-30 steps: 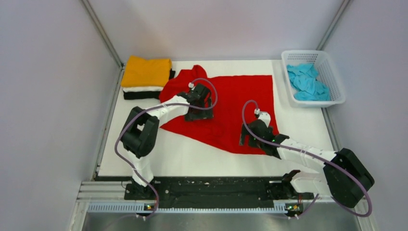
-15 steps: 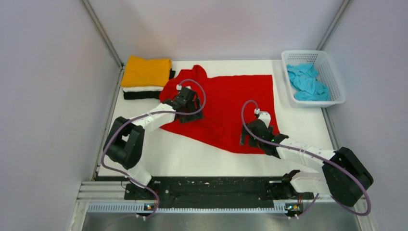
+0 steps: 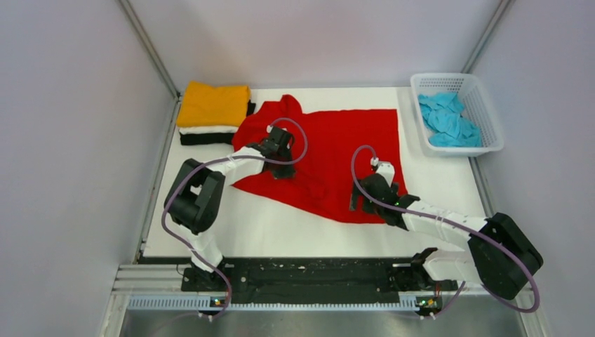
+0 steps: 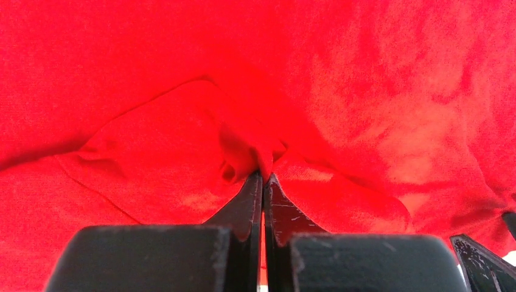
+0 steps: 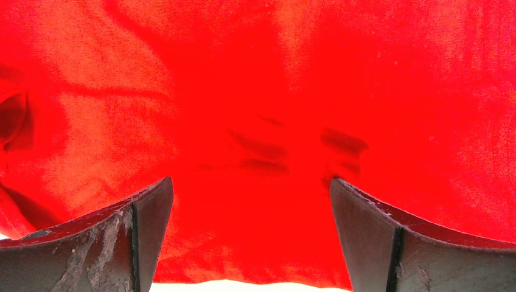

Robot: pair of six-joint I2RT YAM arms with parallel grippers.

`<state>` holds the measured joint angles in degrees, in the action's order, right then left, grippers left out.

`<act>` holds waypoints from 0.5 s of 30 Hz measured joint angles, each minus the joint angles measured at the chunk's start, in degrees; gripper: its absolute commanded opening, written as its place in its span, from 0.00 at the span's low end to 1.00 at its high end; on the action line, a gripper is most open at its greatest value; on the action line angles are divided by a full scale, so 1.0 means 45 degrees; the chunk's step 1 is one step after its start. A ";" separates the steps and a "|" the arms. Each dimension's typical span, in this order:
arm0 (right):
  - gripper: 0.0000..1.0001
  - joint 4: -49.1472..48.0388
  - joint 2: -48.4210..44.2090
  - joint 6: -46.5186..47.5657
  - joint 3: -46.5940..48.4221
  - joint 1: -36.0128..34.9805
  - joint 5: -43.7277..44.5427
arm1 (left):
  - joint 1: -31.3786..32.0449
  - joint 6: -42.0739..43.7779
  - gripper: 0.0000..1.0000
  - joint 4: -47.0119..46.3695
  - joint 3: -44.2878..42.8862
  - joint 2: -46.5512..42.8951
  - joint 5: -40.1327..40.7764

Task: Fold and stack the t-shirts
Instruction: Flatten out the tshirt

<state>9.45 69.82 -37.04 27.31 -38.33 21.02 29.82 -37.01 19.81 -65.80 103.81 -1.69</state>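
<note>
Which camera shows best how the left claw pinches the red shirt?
The left wrist view: the left gripper is shut on a bunched fold of the red t-shirt, close up. The top view shows it small, the pinch hidden. The right wrist view shows red cloth, the open right gripper and a bit of white table.

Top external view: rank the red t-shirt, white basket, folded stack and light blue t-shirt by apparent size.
1. red t-shirt
2. white basket
3. folded stack
4. light blue t-shirt
The last two look close, so their order is unsure.
</note>
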 measured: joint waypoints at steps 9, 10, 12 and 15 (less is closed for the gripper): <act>0.99 0.0559 -0.0340 0.0000 -0.0053 0.0000 -0.0155 | 0.0670 -0.0748 0.00 0.2735 0.2302 -0.4080 -0.0330; 0.99 0.0622 -0.0398 -0.0005 -0.0068 0.0005 -0.0175 | 0.0908 -0.0874 0.00 0.3356 0.2599 -0.4716 -0.0379; 0.99 0.0695 -0.0437 0.0000 -0.0068 0.0024 -0.0248 | 0.1389 -0.1175 0.00 0.4755 0.3274 -0.5935 -0.0636; 0.99 0.0699 -0.0437 0.0097 -0.0068 0.0044 -0.0306 | 0.1549 -0.1549 0.35 0.6994 0.4333 -0.6985 -0.1205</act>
<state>12.60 67.85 -36.60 27.00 -38.13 19.64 36.80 -43.99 51.29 -46.30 72.38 -7.11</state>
